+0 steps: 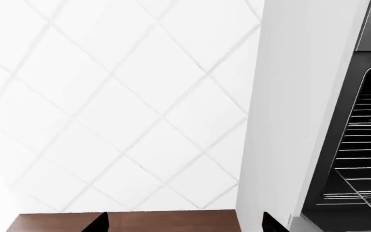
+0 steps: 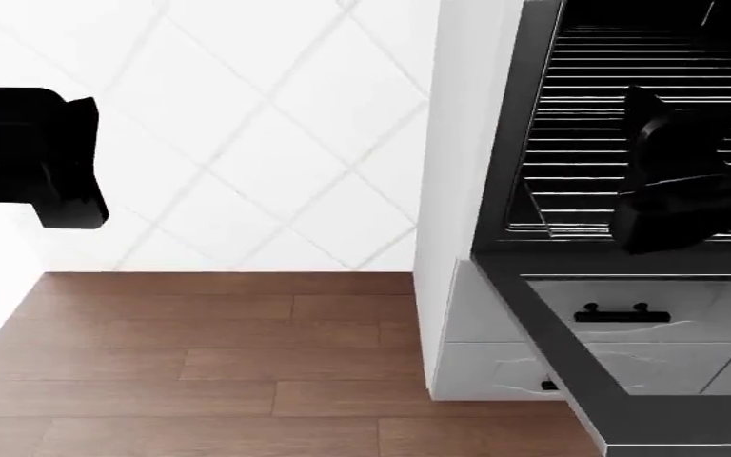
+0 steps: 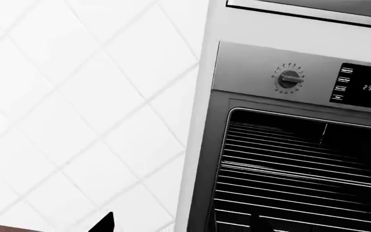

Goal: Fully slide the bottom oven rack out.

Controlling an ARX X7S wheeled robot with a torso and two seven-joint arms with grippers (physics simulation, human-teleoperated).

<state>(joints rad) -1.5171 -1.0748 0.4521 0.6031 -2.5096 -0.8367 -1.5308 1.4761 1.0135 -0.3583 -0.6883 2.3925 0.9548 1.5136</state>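
At the head view's right edge my right claw (image 2: 670, 205) hangs well short of the oven mouth; its spread I cannot tell. Behind it lies the bottom oven rack (image 2: 569, 214) of thin silver wires: stiff, light, slippery, best gripped by its front bar. My left claw (image 2: 42, 157), upper left, is equally unreadable.

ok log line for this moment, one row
oven door: open | bottom oven rack: inside oven | right gripper: short of rack, spread unclear | left gripper: away, idle

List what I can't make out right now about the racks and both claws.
- Right claw, head view: the arm's dark body hides its fingertips, so its spread is unclear.
- Rack's right end: cut by the frame edge.
- Left claw, left wrist view: only finger tips show at the edge.
- Oven display: mostly too small.
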